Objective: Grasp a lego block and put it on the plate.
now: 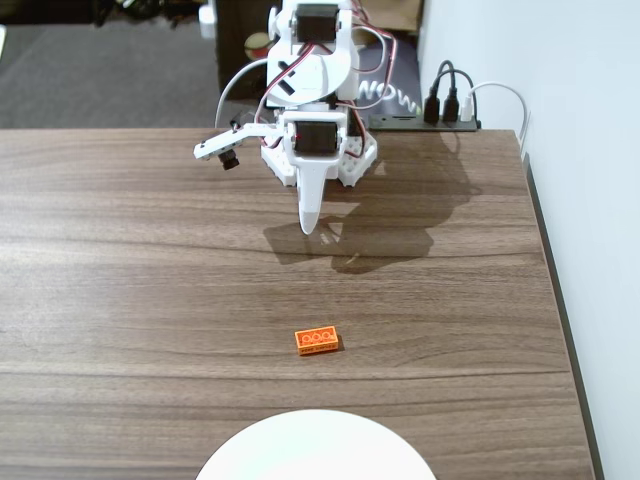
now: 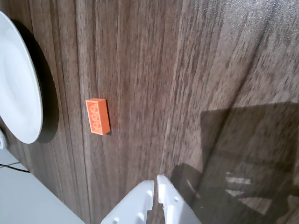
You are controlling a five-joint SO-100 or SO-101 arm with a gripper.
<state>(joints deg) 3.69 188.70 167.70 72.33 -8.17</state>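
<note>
On the desk (image 1: 120,250): one orange lego block (image 1: 316,340) is lying flat, hollow underside up, alone on the wood grain.
Block from gripper: in the fixed view the gripper (image 1: 309,226) is hanging near the arm's base, and the block is sitting well apart from it, toward the camera; in the wrist view the block (image 2: 97,116) is lying ahead of the gripper (image 2: 156,179) and off to the left.
Long axis: running left-right in the fixed view, up-down in the wrist view.
Gripper state: the fingers are sitting together, nothing between them.
Plate (image 1: 315,448): lying beyond the block, at the near desk edge; the block is not touching it.
Count: one block, one plate, one gripper.
Judgement: reaching forward and spreading the fingers looks like the coming step.
</note>
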